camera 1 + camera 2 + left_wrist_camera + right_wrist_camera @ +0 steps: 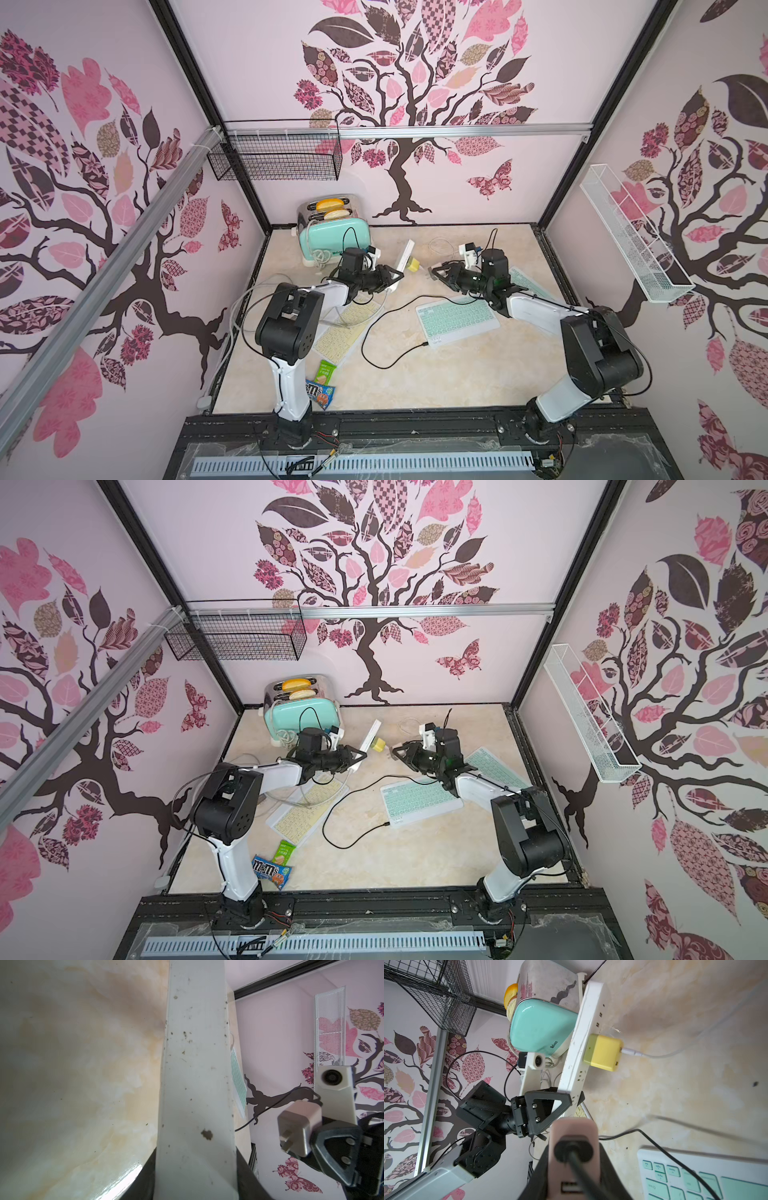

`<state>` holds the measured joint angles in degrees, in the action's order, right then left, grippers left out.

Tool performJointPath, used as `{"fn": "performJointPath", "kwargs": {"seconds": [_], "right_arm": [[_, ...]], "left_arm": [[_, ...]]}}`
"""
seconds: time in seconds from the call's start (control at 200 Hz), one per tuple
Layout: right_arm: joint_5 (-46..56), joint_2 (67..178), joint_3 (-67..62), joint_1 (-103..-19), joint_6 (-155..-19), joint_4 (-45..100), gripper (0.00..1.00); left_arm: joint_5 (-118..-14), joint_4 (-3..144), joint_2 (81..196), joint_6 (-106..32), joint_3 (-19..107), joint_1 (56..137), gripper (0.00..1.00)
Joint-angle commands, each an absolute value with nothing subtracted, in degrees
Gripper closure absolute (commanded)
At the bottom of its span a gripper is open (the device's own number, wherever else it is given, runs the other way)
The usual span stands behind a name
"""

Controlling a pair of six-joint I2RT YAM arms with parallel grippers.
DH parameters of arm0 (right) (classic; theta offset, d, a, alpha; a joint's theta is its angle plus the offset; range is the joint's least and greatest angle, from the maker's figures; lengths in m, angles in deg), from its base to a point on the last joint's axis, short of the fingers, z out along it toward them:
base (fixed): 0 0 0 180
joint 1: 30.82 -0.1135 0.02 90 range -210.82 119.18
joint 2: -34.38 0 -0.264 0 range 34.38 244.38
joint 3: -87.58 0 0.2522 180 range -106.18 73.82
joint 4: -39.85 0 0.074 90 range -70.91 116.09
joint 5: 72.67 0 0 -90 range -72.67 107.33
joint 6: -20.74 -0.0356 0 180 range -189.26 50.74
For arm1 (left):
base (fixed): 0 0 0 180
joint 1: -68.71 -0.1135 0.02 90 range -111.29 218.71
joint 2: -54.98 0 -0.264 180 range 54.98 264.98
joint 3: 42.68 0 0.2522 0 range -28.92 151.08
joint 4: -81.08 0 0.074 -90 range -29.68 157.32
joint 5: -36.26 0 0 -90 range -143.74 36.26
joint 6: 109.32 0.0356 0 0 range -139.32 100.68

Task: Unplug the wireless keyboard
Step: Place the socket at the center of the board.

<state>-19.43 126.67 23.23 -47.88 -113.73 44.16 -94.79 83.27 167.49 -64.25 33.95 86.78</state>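
The mint wireless keyboard (pixel 457 320) (pixel 419 802) (pixel 706 1180) lies flat at centre right. A black cable (pixel 374 332) (pixel 654 1142) loops from its front edge to a pinkish charger plug (pixel 299 1128) (pixel 574 1132). My right gripper (pixel 434 274) (pixel 397 752) (pixel 574 1176) is shut on that plug. The plug's prongs are bare, a short gap away from the white power strip (pixel 405 255) (pixel 371 735) (pixel 197 1084) (pixel 583 1032). My left gripper (pixel 395 276) (pixel 357 756) (pixel 196 1178) is shut on the strip's near end, holding it tilted on edge.
A yellow charger (pixel 413 264) (pixel 604 1052) with a white lead sits plugged into the strip. A mint toaster (pixel 332 232) stands at the back left. A yellow keyboard (pixel 340 328) lies under the left arm, another mint keyboard (pixel 528 282) under the right. Snack packets (pixel 322 390) lie near the front.
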Motion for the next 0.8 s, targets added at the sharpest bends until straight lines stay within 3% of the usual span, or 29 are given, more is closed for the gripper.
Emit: {"fn": "performJointPath", "kwargs": {"seconds": [0.0, 0.18, 0.37, 0.425, 0.5, 0.585, 0.795], "right_arm": [[-21.30, 127.84, 23.31, -47.85, -112.16, 43.83, 1.00], [-21.18, 129.19, 24.16, -47.87, -111.37, 43.67, 1.00], [-21.71, 131.03, 24.16, -48.00, -110.84, 43.68, 1.00], [-21.81, 131.56, 24.05, -48.05, -110.66, 43.54, 1.00], [-22.11, 132.28, 23.74, -48.14, -110.51, 43.57, 1.00], [-22.25, 132.97, 23.63, -48.17, -110.33, 43.57, 1.00], [-22.68, 134.43, 23.12, -48.56, -110.22, 43.84, 1.00]], "left_arm": [[-96.43, 91.53, 170.12, -64.34, 37.17, 85.58, 1.00], [-96.73, 96.14, 175.72, -67.36, 39.62, 83.93, 1.00], [-95.51, 91.40, 180.01, -65.13, 44.71, 82.61, 1.00], [-95.61, 89.77, 181.13, -64.76, 46.34, 82.45, 0.91], [-95.58, 86.46, 182.39, -63.60, 48.24, 82.44, 0.69], [-95.02, 85.09, 182.94, -63.01, 49.01, 82.49, 0.57], [-92.56, 79.73, 181.82, -59.80, 50.42, 82.27, 0.41]]}}
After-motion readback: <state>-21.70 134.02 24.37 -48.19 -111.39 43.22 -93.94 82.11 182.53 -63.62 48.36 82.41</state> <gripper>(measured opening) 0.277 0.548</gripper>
